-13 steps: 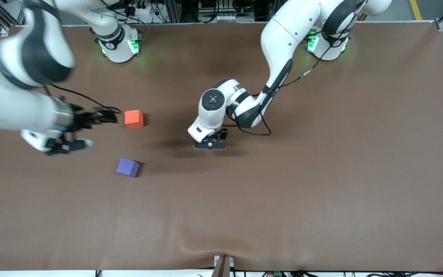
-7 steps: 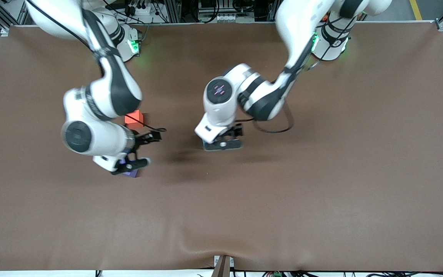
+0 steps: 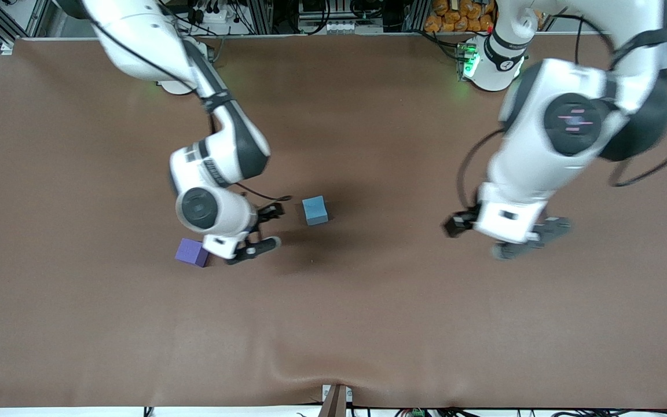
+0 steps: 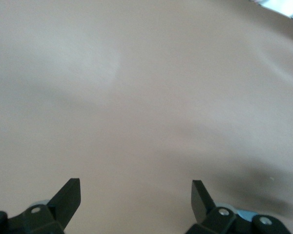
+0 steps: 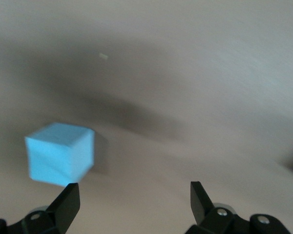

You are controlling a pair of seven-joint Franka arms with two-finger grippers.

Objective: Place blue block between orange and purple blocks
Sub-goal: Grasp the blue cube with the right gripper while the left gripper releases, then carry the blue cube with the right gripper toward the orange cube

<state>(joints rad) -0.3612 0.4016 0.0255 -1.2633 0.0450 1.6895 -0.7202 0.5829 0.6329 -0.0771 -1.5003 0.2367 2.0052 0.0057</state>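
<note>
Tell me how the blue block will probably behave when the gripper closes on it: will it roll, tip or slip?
The blue block is a cube resting flat on the table, so it should not roll and seems unlikely to tip. Its matte faces probably give the fingers fair grip. It looks light for its size, so an off-centre push may turn or slide it.

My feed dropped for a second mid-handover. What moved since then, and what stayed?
The left gripper let go of the small sky-blue matte cube and swung away, open, toward the left arm's end of the brown table. The right gripper, open, crossed over toward that cube. The violet-purple cube stayed put; the orange cube is now hidden.
</note>
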